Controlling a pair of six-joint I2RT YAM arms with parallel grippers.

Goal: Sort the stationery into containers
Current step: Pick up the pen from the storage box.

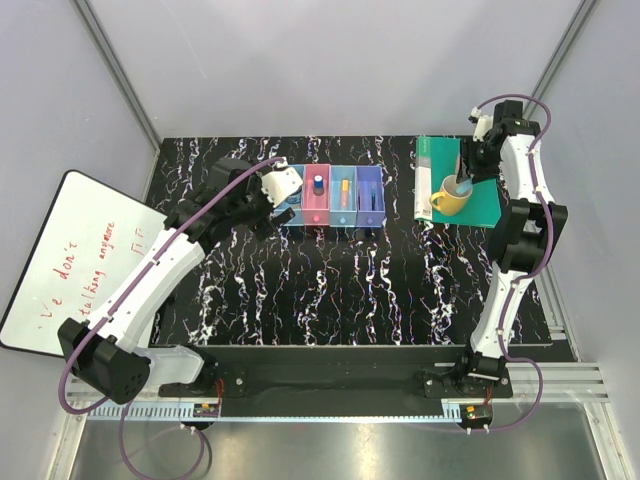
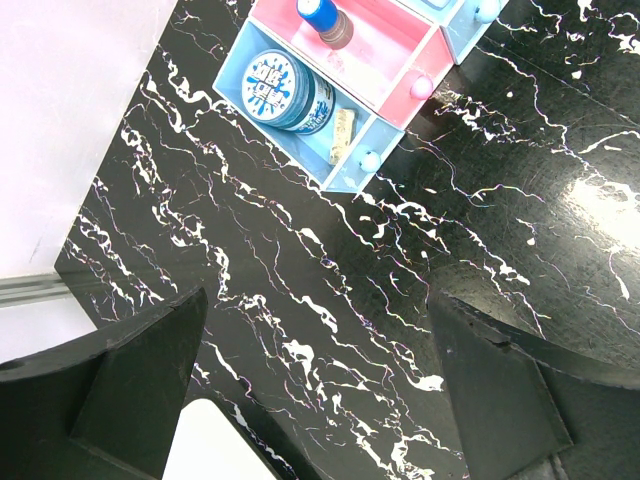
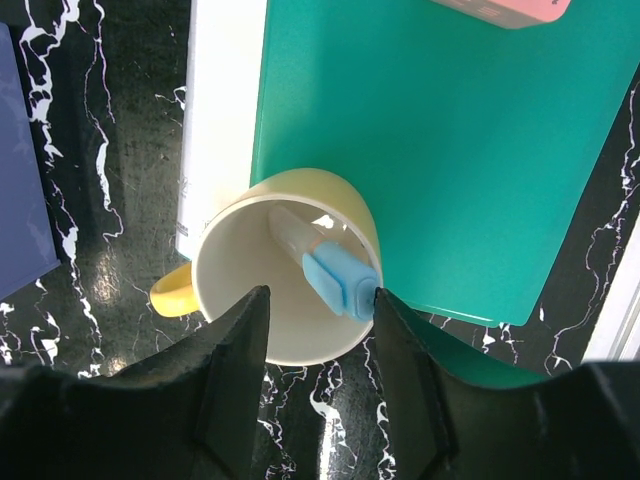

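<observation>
Four containers stand in a row: light blue, pink, blue, purple. A round blue disc and a tiny pale clip lie in the light blue container. A blue cylinder stands in the pink one, and an orange-yellow stick lies in the blue one. My left gripper hangs wide open over bare table, short of the light blue container. My right gripper stands open over the yellow mug. Inside the mug leans a pen with a light blue cap, which touches the right finger.
The mug rests on a green book at the table's back right. A pink cube lies on the book's far part. A whiteboard with red writing leans off the table's left side.
</observation>
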